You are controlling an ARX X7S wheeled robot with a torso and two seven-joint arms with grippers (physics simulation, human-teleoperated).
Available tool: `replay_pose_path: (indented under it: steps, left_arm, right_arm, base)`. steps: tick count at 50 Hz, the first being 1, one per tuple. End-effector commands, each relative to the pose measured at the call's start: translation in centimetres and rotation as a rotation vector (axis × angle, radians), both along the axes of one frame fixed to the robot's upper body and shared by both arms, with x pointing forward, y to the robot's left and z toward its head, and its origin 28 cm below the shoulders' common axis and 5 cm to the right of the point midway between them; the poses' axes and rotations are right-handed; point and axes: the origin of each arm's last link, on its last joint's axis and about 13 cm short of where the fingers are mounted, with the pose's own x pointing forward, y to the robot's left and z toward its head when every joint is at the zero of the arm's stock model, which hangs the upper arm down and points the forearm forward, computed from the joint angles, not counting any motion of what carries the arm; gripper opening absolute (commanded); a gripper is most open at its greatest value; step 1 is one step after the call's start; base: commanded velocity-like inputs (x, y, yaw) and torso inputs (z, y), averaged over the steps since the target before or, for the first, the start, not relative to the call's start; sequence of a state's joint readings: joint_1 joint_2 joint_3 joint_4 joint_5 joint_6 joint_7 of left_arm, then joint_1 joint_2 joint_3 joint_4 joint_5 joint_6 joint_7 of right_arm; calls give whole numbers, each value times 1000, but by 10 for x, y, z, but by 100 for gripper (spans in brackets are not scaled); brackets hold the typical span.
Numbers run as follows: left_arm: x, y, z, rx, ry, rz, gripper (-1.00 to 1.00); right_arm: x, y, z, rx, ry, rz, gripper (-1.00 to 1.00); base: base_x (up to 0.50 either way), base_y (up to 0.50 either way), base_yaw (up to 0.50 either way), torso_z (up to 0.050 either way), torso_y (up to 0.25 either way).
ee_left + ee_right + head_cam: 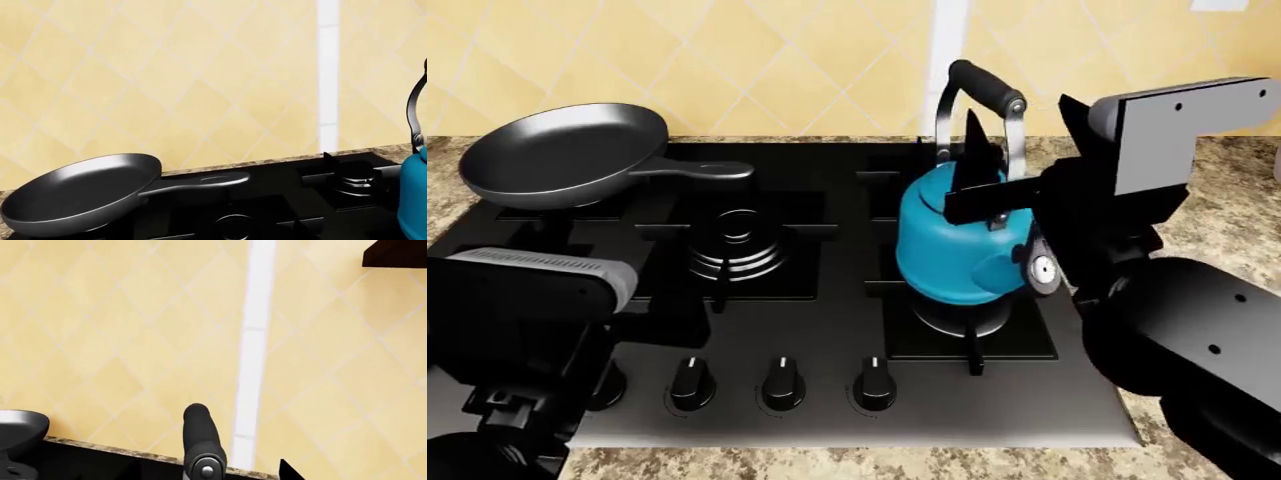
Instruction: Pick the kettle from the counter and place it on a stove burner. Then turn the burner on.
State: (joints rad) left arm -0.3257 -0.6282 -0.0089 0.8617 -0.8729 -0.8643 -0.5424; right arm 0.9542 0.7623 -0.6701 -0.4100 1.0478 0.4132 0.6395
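Note:
The teal-blue kettle [954, 245] stands upright on the front right stove burner [964, 320] of the black hob; its edge also shows in the left wrist view [415, 200]. My right gripper [981, 175] reaches in from the right at the kettle's arched handle. In the right wrist view the handle's black top [200, 440] is in the middle, and one fingertip [288, 471] stands apart from it, so the gripper is open. My left arm [541, 275] hovers low over the hob's front left; its fingers are lost against the dark hob. The granite counter [443, 185] surrounds the hob.
A grey frying pan [561, 150] sits on the back left burner, handle pointing right. A wide multi-ring burner [737, 245] is mid-hob, and a small free burner [357, 175] lies at the back right. Black knobs [781, 378] line the front edge. A tiled wall rises behind.

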Motion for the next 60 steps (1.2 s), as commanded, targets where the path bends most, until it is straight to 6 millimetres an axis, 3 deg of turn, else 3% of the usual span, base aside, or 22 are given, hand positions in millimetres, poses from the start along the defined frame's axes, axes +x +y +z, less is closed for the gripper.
replay_pose_path:
  steps: [1, 8, 20, 31, 36, 60]
  left_arm:
    - [-2, -2, 2, 1, -3, -11, 100]
    - [-2, -1, 4, 8, -6, -1, 100]
    - [-2, 1, 4, 2, -5, 5, 100]
    - [-4, 1, 2, 7, -6, 8, 100]
    - [-4, 0, 2, 9, -6, 7, 100]
    - [-2, 1, 0, 2, 7, 8, 100]
  right_arm:
    - [-31, -1, 14, 40, -15, -17, 100]
    - [-69, 8, 22, 42, 43, -42, 100]
    - [-110, 36, 20, 41, 107, 35, 100]
    - [-119, 43, 12, 224, 156, 4, 100]
    - [-127, 48, 5, 230, 235, -23, 100]
    - [-122, 58, -22, 221, 479, 19, 100]
  base:
    - [0, 0, 0, 0, 0]
    - [0, 0, 0, 0, 0]
    - [0, 0, 0, 0, 0]
    - [0, 0, 0, 0, 0]
    - [0, 0, 0, 0, 0]
    - [0, 0, 0, 0, 0]
